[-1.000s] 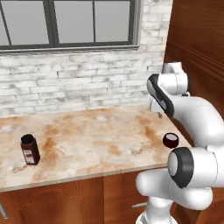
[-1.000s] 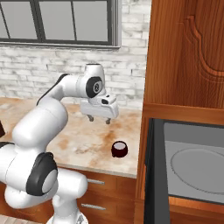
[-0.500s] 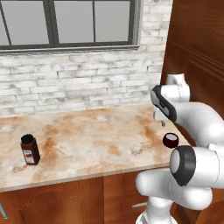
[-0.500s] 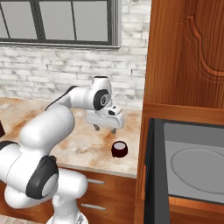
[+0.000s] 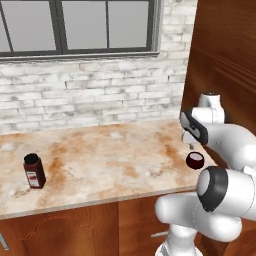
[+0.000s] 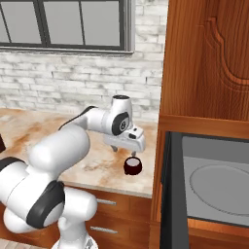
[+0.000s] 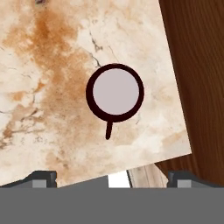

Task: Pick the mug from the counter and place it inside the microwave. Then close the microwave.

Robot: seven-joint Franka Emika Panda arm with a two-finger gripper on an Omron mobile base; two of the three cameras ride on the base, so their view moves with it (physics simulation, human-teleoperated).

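A white robot arm holds its end effector [image 6: 131, 149] above a dark maroon mug [image 6: 133, 166] on the marble worktop [image 5: 110, 160], fingers spread wide and gripping nothing. The mug stands upright near the worktop's right end and front edge, just beside the wooden cabinet [image 6: 204, 63], with the end effector directly overhead but apart from it. Seen from the hand camera, the mug [image 7: 114, 92] is a dark ring around a pale, apparently empty inside, its thin handle pointing toward the near edge of the slab. The pick-up appears to be the step in hand: the reach looks lined up, the grasp not yet made. The next move likely calls for a straight descent until the fingers straddle the rim or wall, avoiding the handle, then a firm close. To the right, the microwave [image 6: 214, 185] stands open, its black door [image 6: 164, 194] swung out, its grey cavity holding only the round glass turntable [image 6: 221, 182]. A dark bottle [image 5: 34, 170] with a white and red label stands far off at the worktop's left.
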